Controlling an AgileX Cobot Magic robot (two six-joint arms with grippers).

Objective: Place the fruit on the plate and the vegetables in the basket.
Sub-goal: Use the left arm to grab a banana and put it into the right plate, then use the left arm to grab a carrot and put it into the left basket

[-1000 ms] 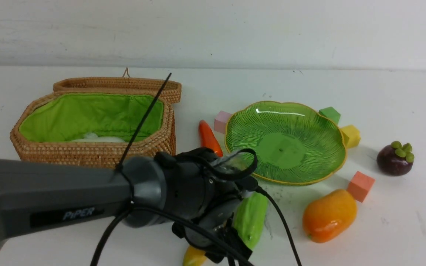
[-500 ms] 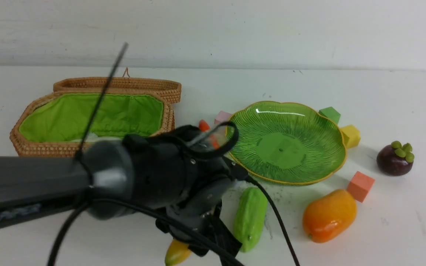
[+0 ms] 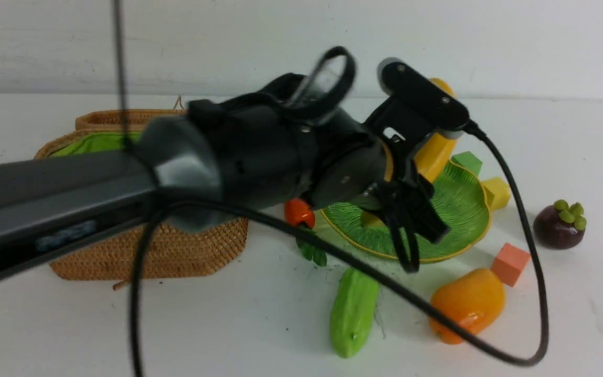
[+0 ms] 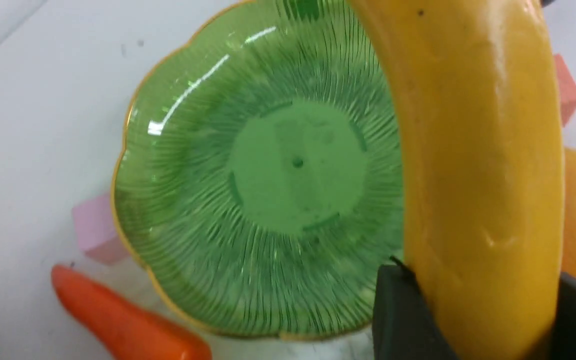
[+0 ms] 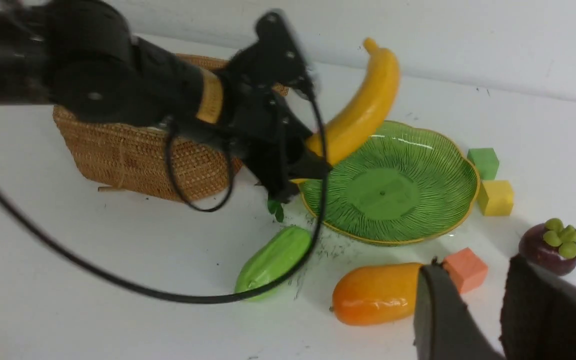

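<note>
My left arm (image 3: pixel 60 199) reaches across in front of the basket (image 5: pixel 133 155), with the wrist tipped over the left edge of the plate (image 5: pixel 418 210). My left fingers (image 4: pixel 400 315) pinch the banana (image 5: pixel 363 110) by its lower end, and it slants up above the plate. My right fingers (image 5: pixel 438 310) hang spread and empty above the surface (image 5: pixel 68 310), near the mango (image 5: pixel 375 295) and mangosteen (image 5: pixel 548 247). The gourd (image 5: pixel 273 260) and carrot (image 4: pixel 118 320) lie beside the plate.

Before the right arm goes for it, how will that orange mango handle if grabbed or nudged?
The mango looks glossy, with bright highlights, so it may slip when squeezed. Its rounded oval body lies on its side, so a nudge would probably roll it. It looks moulded and stiff.
</note>
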